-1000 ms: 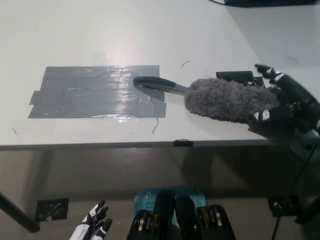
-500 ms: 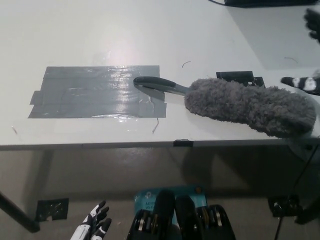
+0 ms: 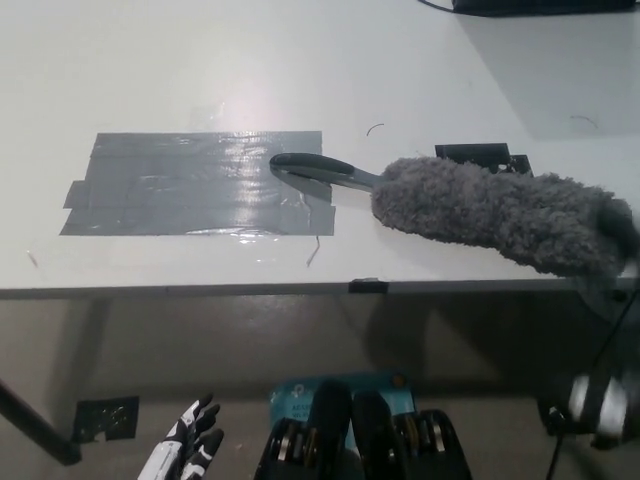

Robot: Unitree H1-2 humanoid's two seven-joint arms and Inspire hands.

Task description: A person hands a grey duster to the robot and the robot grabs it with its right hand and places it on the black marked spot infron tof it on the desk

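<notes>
A fluffy grey fibre head and a smooth, glossy dark handle are shown on the duster (image 3: 500, 213), laid on a smooth white desk (image 3: 150, 60) beside shiny, wrinkled grey tape (image 3: 195, 184).

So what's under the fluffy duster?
The duster's handle tip lies on the grey tape patch; its fluffy head lies on the white desk. Anything beneath the fluff is hidden.

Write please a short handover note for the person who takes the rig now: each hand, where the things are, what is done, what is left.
White left hand: low at lower left, below the desk edge, holding nothing, fingers apart.
Black right hand: only a blur at the lower right; state unclear.
Fluffy grey duster: lies free on the white desk; only its dark handle tip reaches the grey taped rectangle, the head lies to its right.
Done: duster set down.
Left: perhaps shift it fully onto the mark.
</notes>
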